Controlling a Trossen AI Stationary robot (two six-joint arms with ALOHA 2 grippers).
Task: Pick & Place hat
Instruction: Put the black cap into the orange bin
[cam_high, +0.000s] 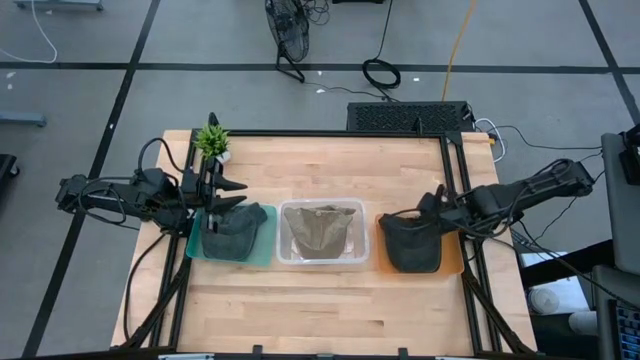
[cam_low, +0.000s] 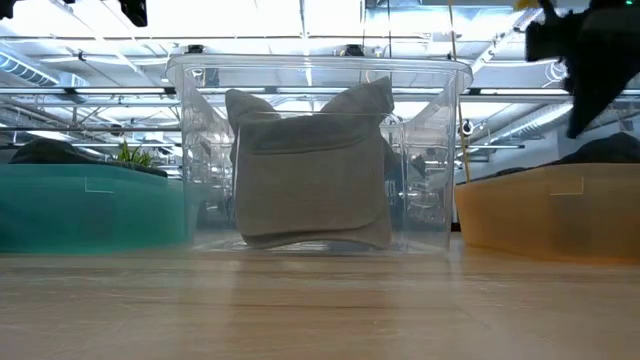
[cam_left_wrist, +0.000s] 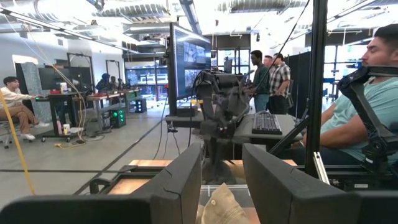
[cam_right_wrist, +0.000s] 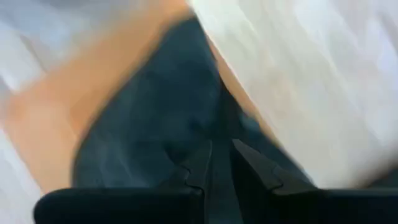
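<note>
Pickup step: right gripper (cam_high: 408, 222), nearly closed, is empty, moving above the dark hat (cam_high: 410, 245) in the orange tray (cam_high: 455, 268) at centre-right; next, open and close on it. Left gripper (cam_high: 228, 195) is part-open, empty.

Tan hat (cam_high: 320, 232) crumpled at frame centre; dark hat (cam_high: 236, 228) centre-left; dark hat (cam_high: 410, 243) centre-right, all lying slumped.

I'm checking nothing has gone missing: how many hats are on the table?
3: a dark hat in the teal bin, a tan hat in the clear bin, another dark hat in the orange bin. More could lie beneath.
</note>
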